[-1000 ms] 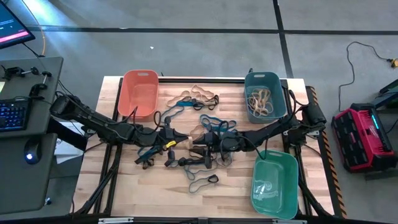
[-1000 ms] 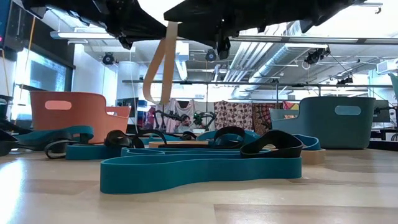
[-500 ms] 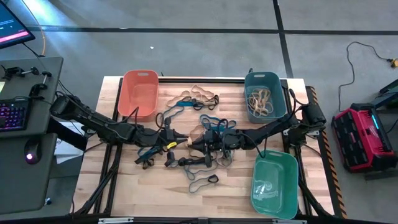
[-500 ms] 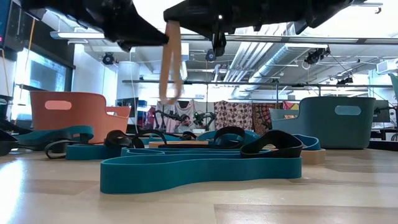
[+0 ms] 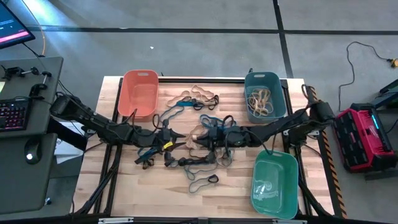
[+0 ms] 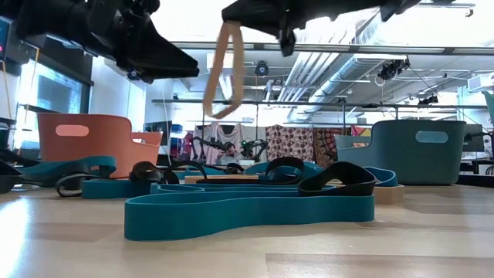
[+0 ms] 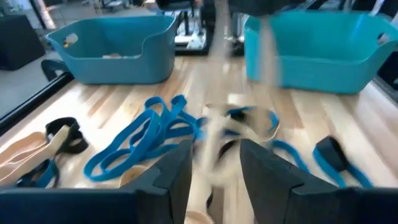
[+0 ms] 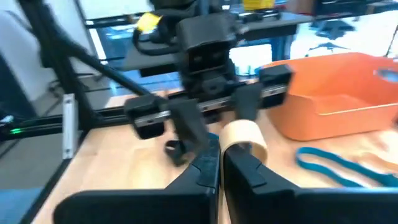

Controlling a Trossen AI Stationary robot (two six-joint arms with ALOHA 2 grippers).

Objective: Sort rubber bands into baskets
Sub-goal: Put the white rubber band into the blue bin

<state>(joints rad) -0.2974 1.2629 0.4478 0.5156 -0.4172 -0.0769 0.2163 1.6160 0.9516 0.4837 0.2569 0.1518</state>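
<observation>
Low view shows the right hand (image 6: 287, 37) pinching a tan rubber band (image 6: 224, 71) aloft above the bench (image 5: 230, 190), left of the teal basket (image 5: 264, 93); left hand (image 5: 169, 135) spread. Light, floppy, best gripped mid-loop.

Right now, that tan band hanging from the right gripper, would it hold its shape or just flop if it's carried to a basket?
Probably flop: the tan band dangles as a limp, stretched loop from the shut right gripper. It looks light, likely to swing in transit. Dropped over the dark teal basket, it should crumple like the bands already there.
</observation>
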